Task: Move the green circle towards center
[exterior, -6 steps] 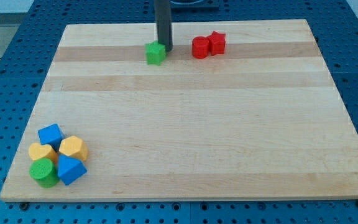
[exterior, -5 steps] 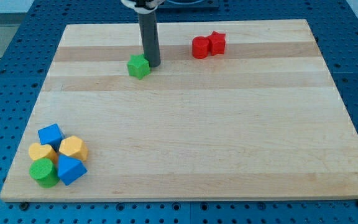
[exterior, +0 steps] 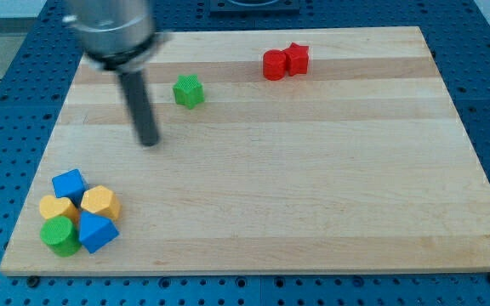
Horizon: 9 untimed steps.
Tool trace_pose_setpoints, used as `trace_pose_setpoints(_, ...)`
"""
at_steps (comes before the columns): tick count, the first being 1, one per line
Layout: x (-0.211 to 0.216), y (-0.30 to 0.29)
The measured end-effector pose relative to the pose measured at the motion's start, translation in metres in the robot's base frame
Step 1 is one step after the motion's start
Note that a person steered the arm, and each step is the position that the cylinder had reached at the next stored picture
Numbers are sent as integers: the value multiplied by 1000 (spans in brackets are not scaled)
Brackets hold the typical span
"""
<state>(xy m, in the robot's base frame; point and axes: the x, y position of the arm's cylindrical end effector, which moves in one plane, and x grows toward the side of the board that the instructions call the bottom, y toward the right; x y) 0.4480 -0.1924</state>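
Camera view: my tip [exterior: 149, 143] on the board [exterior: 313, 187], no jaws, just a rod touching nothing. Green circle [exterior: 59, 235] at 7 o'clock from it, well apart, in the bottom-left cluster beside a blue block [exterior: 97, 231]. Green star [exterior: 189, 90] at 1 o'clock, near.

The green circle [exterior: 59, 236], a short round block, is sitting flat at the worktop's [exterior: 313, 187] bottom-left corner, touching neighbouring blocks.
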Motion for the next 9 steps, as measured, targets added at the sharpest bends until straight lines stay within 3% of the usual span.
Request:
trace_pose_setpoints(1,23,-109)
trace_pose_setpoints(2,22,-113)
trace_pose_setpoints(4,166,-91)
trace_pose_setpoints(5,167,-74)
trace_pose_setpoints(9,84,61)
